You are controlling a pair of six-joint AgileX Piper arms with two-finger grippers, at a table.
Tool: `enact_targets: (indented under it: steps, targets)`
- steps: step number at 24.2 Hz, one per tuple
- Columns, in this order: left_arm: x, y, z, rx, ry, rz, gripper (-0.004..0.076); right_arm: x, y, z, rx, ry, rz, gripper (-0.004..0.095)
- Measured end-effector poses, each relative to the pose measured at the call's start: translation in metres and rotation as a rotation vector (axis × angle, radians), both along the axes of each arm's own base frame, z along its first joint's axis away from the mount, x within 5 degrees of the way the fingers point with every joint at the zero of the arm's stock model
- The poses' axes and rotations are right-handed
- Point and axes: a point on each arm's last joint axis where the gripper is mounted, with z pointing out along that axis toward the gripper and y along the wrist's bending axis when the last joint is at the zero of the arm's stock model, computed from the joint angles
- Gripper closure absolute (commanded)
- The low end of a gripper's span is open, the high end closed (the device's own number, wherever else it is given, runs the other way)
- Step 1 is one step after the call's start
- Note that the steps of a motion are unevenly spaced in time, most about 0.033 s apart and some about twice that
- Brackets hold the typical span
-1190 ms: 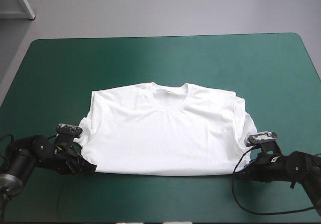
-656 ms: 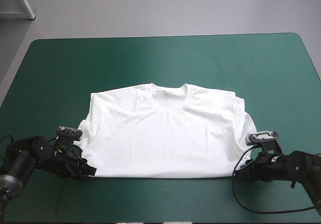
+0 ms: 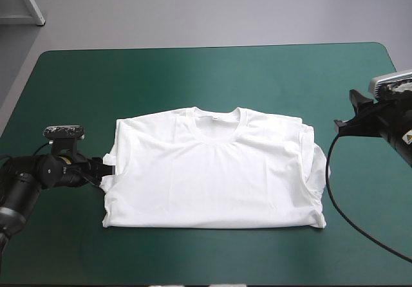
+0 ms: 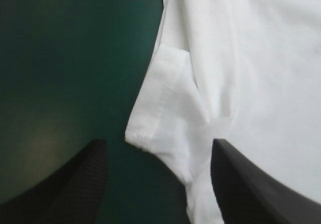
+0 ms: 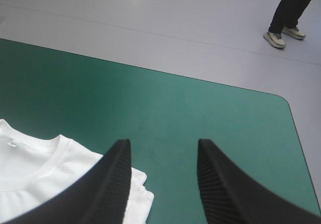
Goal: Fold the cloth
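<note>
The teal-green cover (image 3: 193, 74) lies bare in a wide band between the T-shirt (image 3: 215, 171) and the far edge, with narrower bare strips near, left and right. We see the T-shirt at the table's middle, white and flat, neckline toward the far edge. The left gripper (image 4: 158, 146) has its fingers apart about the left sleeve (image 4: 160, 93). The right gripper (image 5: 163, 143), also spread and holding nothing, hangs near the right edge, clear of the T-shirt.
</note>
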Motion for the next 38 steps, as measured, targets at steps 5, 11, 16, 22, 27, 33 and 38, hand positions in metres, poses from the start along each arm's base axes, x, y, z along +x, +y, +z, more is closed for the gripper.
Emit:
enact_targets:
  steps: [5,11,16,22,27,33,38]
  targets:
    - [0.022,0.000,-0.025,-0.017,0.072,0.027,0.0272,-0.002,0.000,0.004,-0.008,0.007,0.001,0.0492]
    - [0.036,0.001,-0.042,-0.027,0.105,0.053,0.0272,-0.004,0.000,-0.002,-0.019,0.067,0.006,0.0492]
    - [0.036,0.018,-0.045,-0.042,0.129,0.132,0.0272,-0.004,0.000,-0.003,-0.025,0.086,0.007,0.0494]
    - [0.028,0.042,-0.048,-0.136,0.169,0.158,0.0276,-0.004,0.000,-0.003,-0.025,0.086,0.007,0.0494]
    - [0.032,0.036,-0.049,-0.205,0.141,0.110,0.0310,-0.004,0.000,-0.003,-0.024,0.083,0.007,0.0494]
    - [0.042,0.038,-0.068,-0.212,0.194,0.118,0.0313,-0.004,0.000,-0.003,-0.023,0.083,0.007,0.0494]
    - [0.050,0.038,-0.076,-0.246,0.207,0.101,0.0650,-0.004,0.000,-0.003,-0.023,0.083,0.007,0.0494]
